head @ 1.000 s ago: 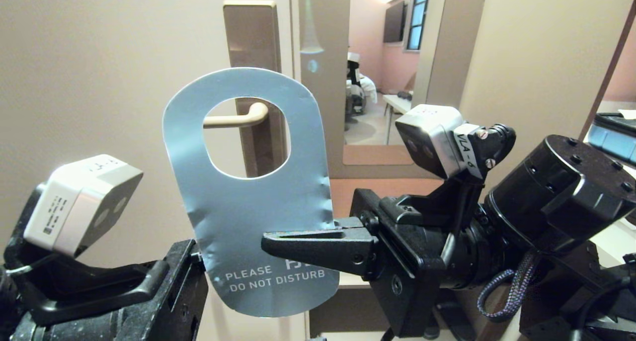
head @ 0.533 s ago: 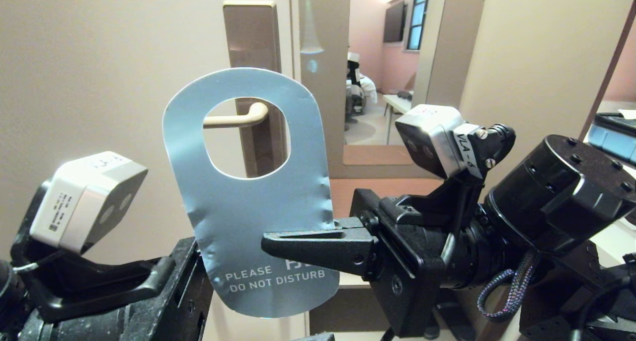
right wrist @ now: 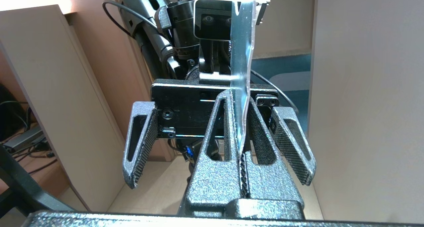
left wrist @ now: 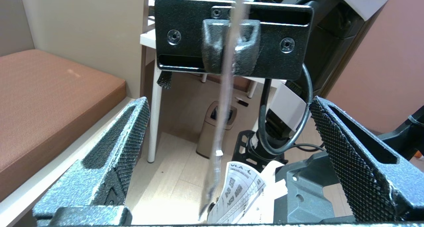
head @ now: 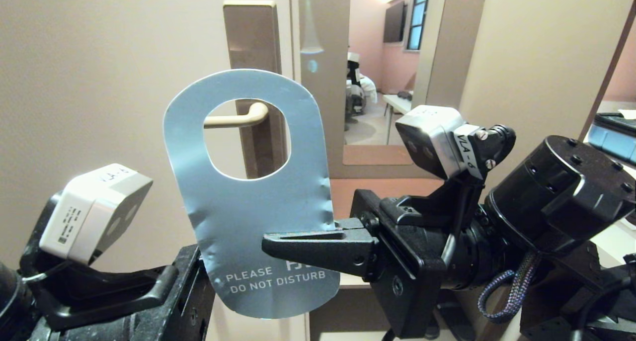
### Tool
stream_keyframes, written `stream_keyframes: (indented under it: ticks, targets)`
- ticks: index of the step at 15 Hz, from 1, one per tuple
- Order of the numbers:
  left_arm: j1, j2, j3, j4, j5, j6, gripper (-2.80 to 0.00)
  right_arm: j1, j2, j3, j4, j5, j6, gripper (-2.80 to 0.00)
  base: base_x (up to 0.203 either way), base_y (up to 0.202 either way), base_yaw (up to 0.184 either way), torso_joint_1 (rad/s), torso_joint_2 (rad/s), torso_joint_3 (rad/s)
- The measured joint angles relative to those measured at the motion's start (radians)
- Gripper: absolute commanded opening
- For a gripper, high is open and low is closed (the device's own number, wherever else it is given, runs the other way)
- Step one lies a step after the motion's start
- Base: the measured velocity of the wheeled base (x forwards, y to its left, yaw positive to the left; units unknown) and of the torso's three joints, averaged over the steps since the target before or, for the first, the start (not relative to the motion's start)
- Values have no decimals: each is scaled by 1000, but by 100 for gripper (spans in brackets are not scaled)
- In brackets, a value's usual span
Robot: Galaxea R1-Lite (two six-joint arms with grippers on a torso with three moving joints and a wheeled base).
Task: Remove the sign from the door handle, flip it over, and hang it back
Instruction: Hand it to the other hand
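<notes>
- A hotel room, or a mock-up of one, is suggested by the sign [head: 258, 202], a card hanger printed "PLEASE DO NOT DISTURB".
- A cream door [head: 99, 82] with a lever door handle [head: 238, 118] on a tall brown plate is seen.
- Pink walls, a wall-mounted screen [head: 394, 22] and a window are shown in a mirror [head: 377, 72].
- A padded brown bench [left wrist: 49, 98] and a small waste bin [left wrist: 212, 127] are seen on the floor.

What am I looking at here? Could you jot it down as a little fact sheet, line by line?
sign: held upright, off the handle, blue "PLEASE DO NOT DISTURB" face toward the head camera
handle: bare, seen through the sign's hole
right end effector: shut on the sign's right-hand edge
left end effector: open, fingers either side of the sign's edge, not touching
door: cream, with a brown plate behind the handle
</notes>
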Motion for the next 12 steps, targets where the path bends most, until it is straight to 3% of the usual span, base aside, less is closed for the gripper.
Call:
stream_keyframes:
  ticks: [12]
  targets:
    - [-1,4,-8,5,0,-23,-280,0,-2,5,-2,4,-1,-280,0,0,0,0,0,0]
